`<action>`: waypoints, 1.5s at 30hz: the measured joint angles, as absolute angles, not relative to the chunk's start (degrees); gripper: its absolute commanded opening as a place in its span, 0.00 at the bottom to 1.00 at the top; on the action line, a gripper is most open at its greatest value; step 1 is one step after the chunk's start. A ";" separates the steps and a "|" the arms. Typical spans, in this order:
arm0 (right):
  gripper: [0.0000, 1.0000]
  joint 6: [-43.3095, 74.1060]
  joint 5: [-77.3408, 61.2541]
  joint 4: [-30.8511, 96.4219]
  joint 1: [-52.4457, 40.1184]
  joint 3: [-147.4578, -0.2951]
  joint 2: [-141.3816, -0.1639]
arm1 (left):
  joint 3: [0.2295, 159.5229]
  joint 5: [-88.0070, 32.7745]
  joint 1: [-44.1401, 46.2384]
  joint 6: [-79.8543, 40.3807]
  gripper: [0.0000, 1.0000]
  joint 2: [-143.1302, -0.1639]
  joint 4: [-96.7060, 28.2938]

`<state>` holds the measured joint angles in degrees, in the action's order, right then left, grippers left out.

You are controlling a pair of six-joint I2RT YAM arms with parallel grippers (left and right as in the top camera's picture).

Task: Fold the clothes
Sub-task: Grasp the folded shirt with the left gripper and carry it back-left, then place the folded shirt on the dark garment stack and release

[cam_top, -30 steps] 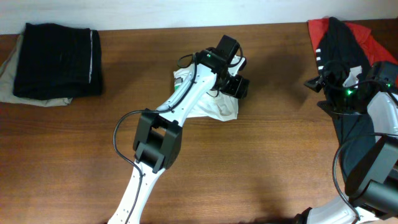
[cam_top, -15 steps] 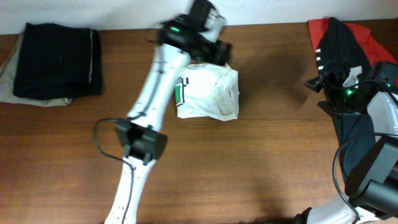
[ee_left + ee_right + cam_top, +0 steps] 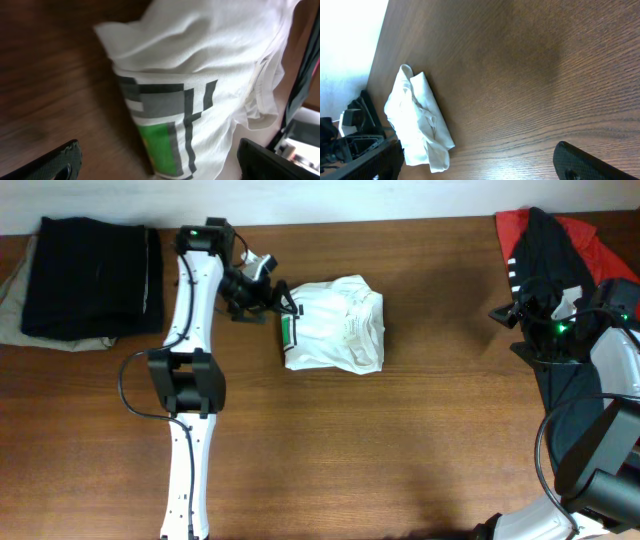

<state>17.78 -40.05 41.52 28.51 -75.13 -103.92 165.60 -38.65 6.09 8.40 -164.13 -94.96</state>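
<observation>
Pulled back left off the folded T-shirt (image 3: 340, 328), left gripper (image 3: 281, 302) and right gripper (image 3: 510, 330) both wide apart; likely next, fetching the garment (image 3: 537, 255).

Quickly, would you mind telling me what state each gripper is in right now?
Left gripper: open, holding nothing, next to the white T-shirt.
Right gripper: open, holding nothing.
</observation>
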 measured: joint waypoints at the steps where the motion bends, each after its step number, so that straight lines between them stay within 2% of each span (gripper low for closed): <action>1: 0.99 17.80 -40.05 41.54 28.51 -75.13 -103.92 | 165.60 -39.05 6.55 8.67 0.99 -164.55 -95.15; 7: 0.99 17.80 -40.05 41.54 28.51 -75.13 -103.92 | 165.73 -41.89 10.33 9.28 0.98 -166.52 -96.25; 8: 0.99 17.82 -40.05 41.52 28.51 -75.13 -103.92 | 165.73 -42.06 11.09 9.26 0.89 -166.52 -95.90; 9: 0.99 17.80 -40.05 41.54 28.51 -75.13 -103.92 | 165.73 -42.02 11.62 9.26 0.76 -166.52 -95.42; 10: 0.99 17.78 -40.05 41.52 28.51 -75.13 -103.92 | 165.73 -41.76 12.14 9.54 0.72 -166.54 -94.65; 12: 0.99 17.80 -40.05 41.54 28.51 -75.13 -103.92 | 165.73 -42.24 13.21 9.61 0.52 -167.37 -92.92; 13: 0.99 17.78 -40.05 41.52 28.51 -75.13 -103.92 | 165.73 -41.87 13.32 9.45 0.48 -167.39 -92.33; 14: 0.99 17.80 -40.05 41.50 28.51 -75.13 -103.92 | 165.73 -41.80 13.37 9.41 0.37 -167.57 -91.85; 15: 0.99 17.82 -40.05 41.54 28.51 -75.13 -103.92 | 165.73 -41.67 13.41 9.39 0.14 -167.94 -91.00; 16: 0.99 17.80 -40.05 41.54 28.51 -75.13 -103.92 | 165.73 -41.63 13.39 8.93 0.01 -168.16 -90.56; 24: 0.99 17.80 -40.05 41.52 28.51 -75.13 -103.92 | 167.30 -37.91 12.97 4.89 0.01 -168.77 -88.84; 30: 0.99 17.78 -40.05 41.54 28.51 -75.13 -103.92 | 175.63 -20.45 2.66 6.22 0.00 -168.79 -93.89; 34: 0.99 17.80 -40.05 41.54 28.51 -75.13 -103.92 | 176.81 -9.32 -0.14 8.49 0.01 -168.79 -95.09; 45: 0.99 17.82 -40.05 41.52 28.51 -75.13 -103.92 | 176.90 -0.19 -11.42 13.80 0.00 -162.56 -79.59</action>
